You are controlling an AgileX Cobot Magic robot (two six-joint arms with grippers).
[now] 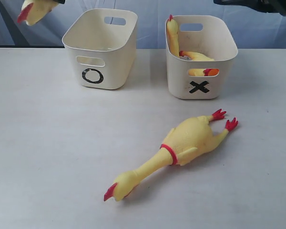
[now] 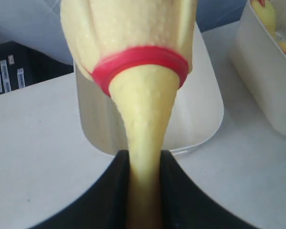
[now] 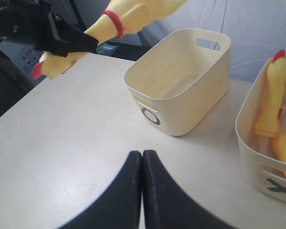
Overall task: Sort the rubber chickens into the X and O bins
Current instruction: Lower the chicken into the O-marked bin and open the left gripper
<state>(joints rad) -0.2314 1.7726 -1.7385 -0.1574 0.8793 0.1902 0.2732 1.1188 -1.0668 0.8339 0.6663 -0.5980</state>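
My left gripper (image 2: 145, 155) is shut on the neck of a rubber chicken (image 2: 138, 71), held in the air to the left of the O bin (image 1: 101, 47); its head (image 1: 32, 12) shows at the exterior view's top left. The O bin (image 3: 181, 78) looks empty. The X bin (image 1: 201, 57) holds chickens (image 1: 174, 38), one upright against its wall. Another chicken (image 1: 181, 148) lies on the table in front of the X bin, head toward the front. My right gripper (image 3: 142, 153) is shut with nothing in it, high above the table.
The white table (image 1: 47, 143) spreads around both bins. A blue backdrop (image 1: 257, 28) hangs behind the table's far edge. Part of the right arm (image 1: 257, 5) shows dark at the exterior view's top right.
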